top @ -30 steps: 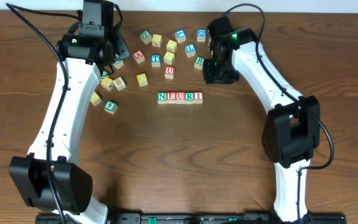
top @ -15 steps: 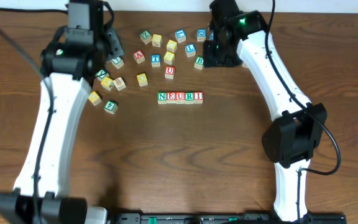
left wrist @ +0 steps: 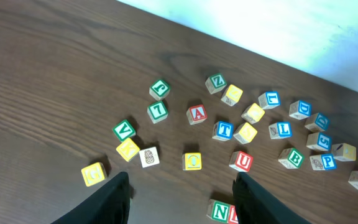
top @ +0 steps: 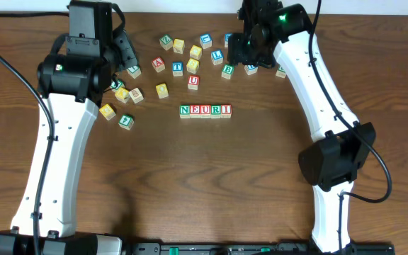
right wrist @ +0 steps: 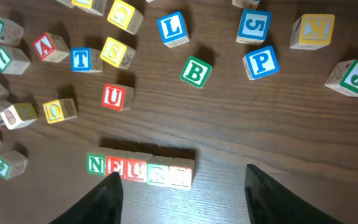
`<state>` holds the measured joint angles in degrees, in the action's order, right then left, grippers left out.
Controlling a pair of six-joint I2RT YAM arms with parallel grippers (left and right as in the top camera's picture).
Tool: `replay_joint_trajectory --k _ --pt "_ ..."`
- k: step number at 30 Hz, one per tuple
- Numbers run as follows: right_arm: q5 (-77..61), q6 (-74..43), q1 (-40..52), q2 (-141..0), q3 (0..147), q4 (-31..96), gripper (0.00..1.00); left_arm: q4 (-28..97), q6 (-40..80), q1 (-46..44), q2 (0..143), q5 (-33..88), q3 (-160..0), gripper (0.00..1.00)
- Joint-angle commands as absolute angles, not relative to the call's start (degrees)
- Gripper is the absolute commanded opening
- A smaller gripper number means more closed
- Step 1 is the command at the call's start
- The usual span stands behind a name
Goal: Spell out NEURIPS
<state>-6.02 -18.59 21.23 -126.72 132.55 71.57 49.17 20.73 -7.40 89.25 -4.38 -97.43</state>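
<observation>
right gripper [right wrist: 182, 182]: jaws spread wide, nothing pinched. NEURI row [right wrist: 142, 169] lies flat on the table [right wrist: 278, 124], well below the fingertips. Its N end is just outside one finger and its I end is about mid-gap. All five cubes touch in a straight line.

blue P cube [right wrist: 260, 62] is further ahead of these jaws, roughly in line with the finger away from the N end and well apart from the row. green B cube [right wrist: 196, 71] is beside P, towards mid-gap. A blue cube reading 5 or S [right wrist: 253, 26] is just beyond P; can't tell which. red U cube [right wrist: 114, 96] sits loose ahead of the N-side finger.

left gripper [left wrist: 181, 179]: jaws apart, empty. Only the row's N end shows, at the bottom edge, just inside one finger. red A cube [left wrist: 196, 114] and blue T cube [left wrist: 223, 130] are ahead of the gap. P is far off to one side.
</observation>
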Motion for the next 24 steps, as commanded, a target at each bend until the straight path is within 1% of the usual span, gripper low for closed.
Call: replay_joint_trajectory --k 1,24 --pt "-6.4 -18.2 22.3 -126.7 133.7 70.8 0.61 50.0 19.9 -7.3 89.7 -4.1 -97.7 0.53" --pt "-6.3 -18.8 23.0 -126.8 132.3 67.9 0.61 51.4 19.9 -7.3 89.9 -4.1 -97.7 0.53"
